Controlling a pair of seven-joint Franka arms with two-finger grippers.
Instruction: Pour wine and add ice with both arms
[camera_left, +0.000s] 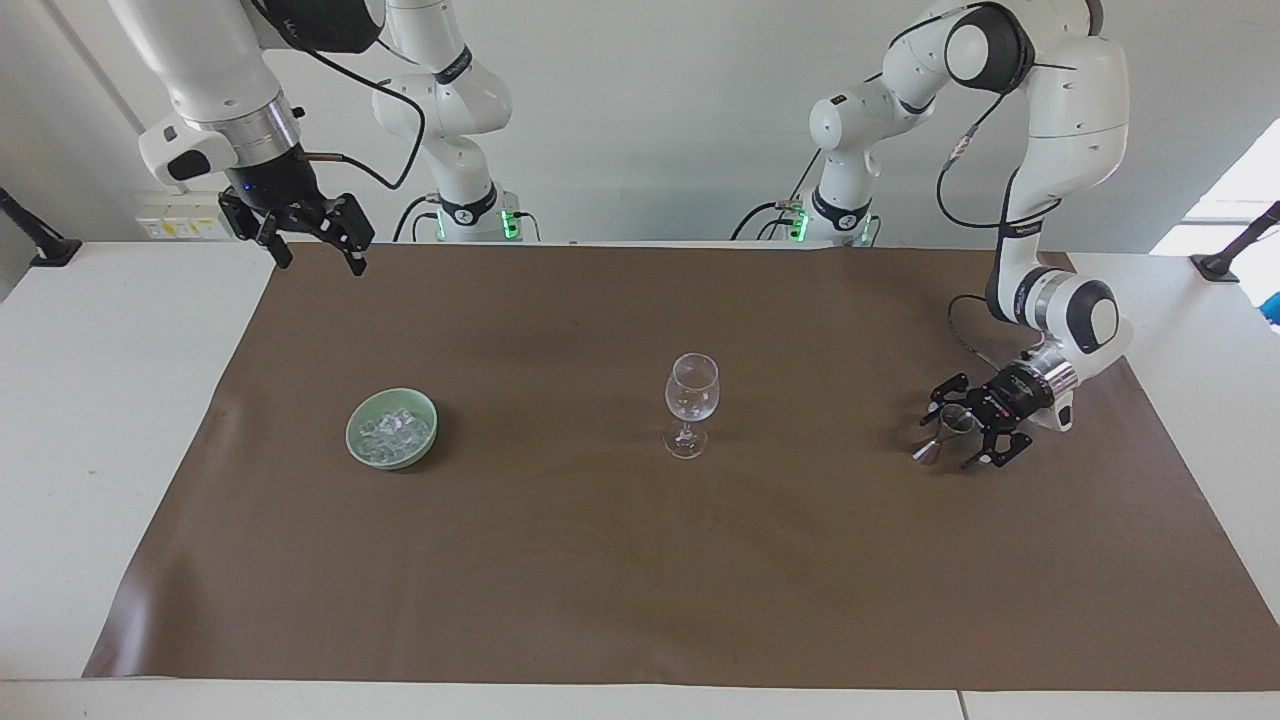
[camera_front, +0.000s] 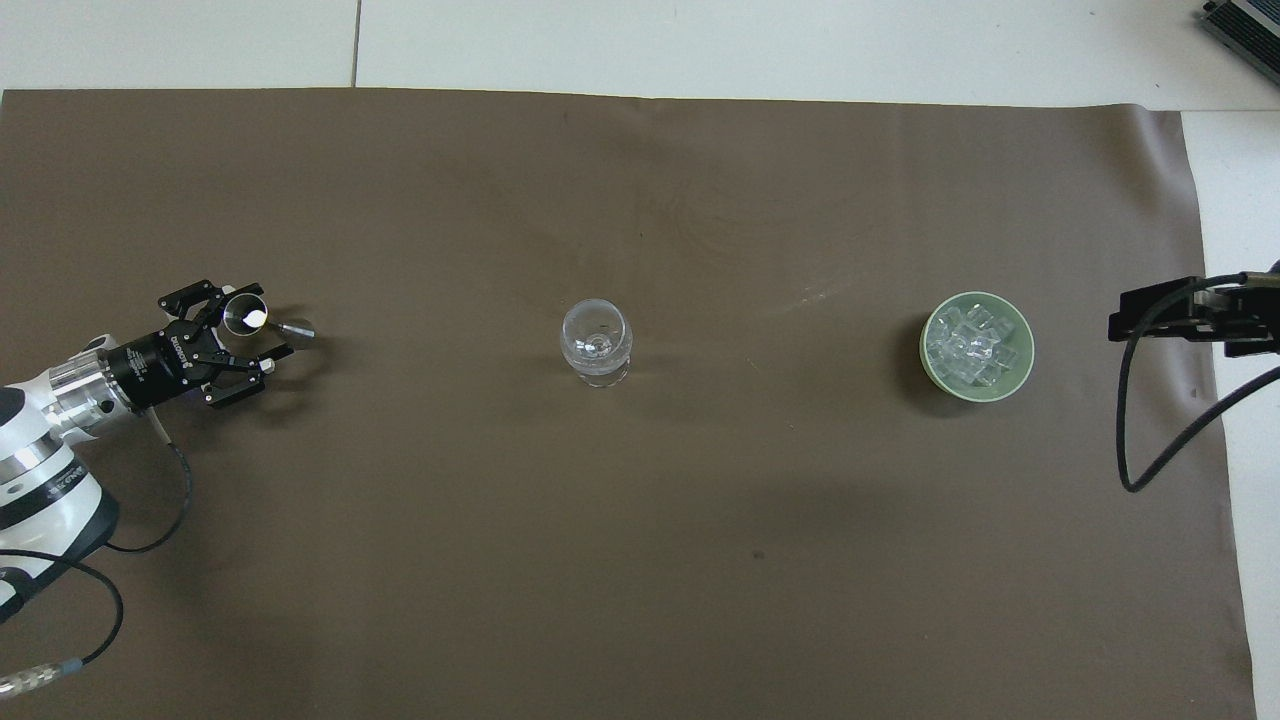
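Brown mat (camera_left: 640, 560) over white table (camera_left: 90, 420), wall sockets (camera_left: 180, 222)

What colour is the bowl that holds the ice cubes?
Pale green. The bowl shows best in the overhead view, with the clear ice heaped inside.
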